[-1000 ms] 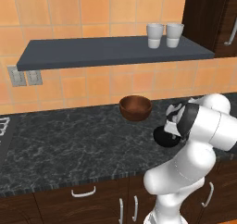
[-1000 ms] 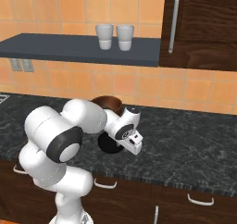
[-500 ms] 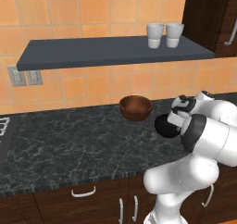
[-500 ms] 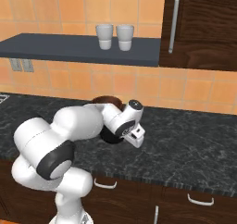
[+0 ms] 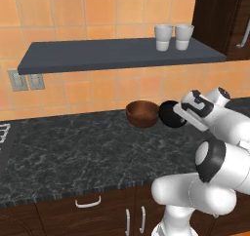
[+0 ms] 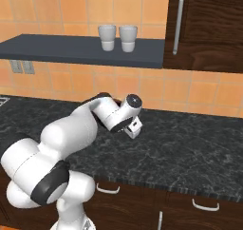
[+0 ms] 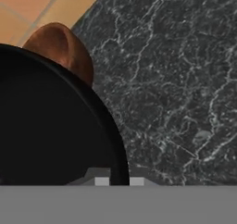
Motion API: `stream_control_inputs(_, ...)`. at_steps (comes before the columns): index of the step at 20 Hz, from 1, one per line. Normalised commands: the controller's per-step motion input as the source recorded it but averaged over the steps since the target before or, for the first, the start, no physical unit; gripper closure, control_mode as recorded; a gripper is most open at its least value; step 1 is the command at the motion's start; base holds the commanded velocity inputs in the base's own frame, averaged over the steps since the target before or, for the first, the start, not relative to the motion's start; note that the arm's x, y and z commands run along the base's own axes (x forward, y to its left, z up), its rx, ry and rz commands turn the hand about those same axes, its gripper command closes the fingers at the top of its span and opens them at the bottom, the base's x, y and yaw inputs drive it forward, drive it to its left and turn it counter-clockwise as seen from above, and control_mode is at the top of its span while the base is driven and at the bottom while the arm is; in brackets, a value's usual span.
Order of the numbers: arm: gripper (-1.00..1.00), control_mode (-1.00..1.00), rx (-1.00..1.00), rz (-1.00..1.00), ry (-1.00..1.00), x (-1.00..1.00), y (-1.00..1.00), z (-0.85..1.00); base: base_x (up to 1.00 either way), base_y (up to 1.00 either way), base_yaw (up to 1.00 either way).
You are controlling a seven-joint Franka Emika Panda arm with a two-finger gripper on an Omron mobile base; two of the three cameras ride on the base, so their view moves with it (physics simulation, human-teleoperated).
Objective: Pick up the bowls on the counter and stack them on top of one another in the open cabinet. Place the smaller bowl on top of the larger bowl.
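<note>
I'm looking over the arm from the left base camera, and the black bowl is sitting up off the black marble counter, just beside the reddish-brown wooden bowl, which is resting on the counter near the orange tiled wall. The gripper is pressing right up against the black bowl's near side, so I'm reading it as gripping the bowl's rim, though the fingers themselves are hiding behind the hand and I can't tell how wide they're standing.

From the hand camera I'm seeing the black bowl crowding the left of the picture, very close, its rim curving down toward the fingertips. The brown bowl is peeking out behind it, with veined counter stretching away on the right.

On the right base camera the arm is folding forward over the counter, the wrist blocking both bowls. Above, the grey-blue shelf is carrying two pale cups side by side near its right end, next to the dark wooden cabinet.
</note>
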Motion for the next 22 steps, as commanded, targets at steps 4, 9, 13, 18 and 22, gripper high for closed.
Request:
stream_control_inputs(4,1.0,-1.0,0.07,-0.12,-0.01,0.62,0.45,0.56,0.0,0.0,0.0)
stream_control_inputs(9,1.0,-1.0,0.0,-0.08,0.06,0.74,0.39,0.26,0.0,0.0,0.0)
stream_control_inputs(13,1.0,-1.0,-0.01,-0.02,0.11,0.44,0.11,-0.2,0.0,0.0,0.0)
stream_control_inputs(18,1.0,-1.0,0.0,-0.01,0.1,0.5,0.11,-0.31,0.0,0.0,0.0)
stream_control_inputs(22,1.0,-1.0,-0.02,-0.01,0.13,0.61,0.15,-0.38,0.0,0.0,0.0)
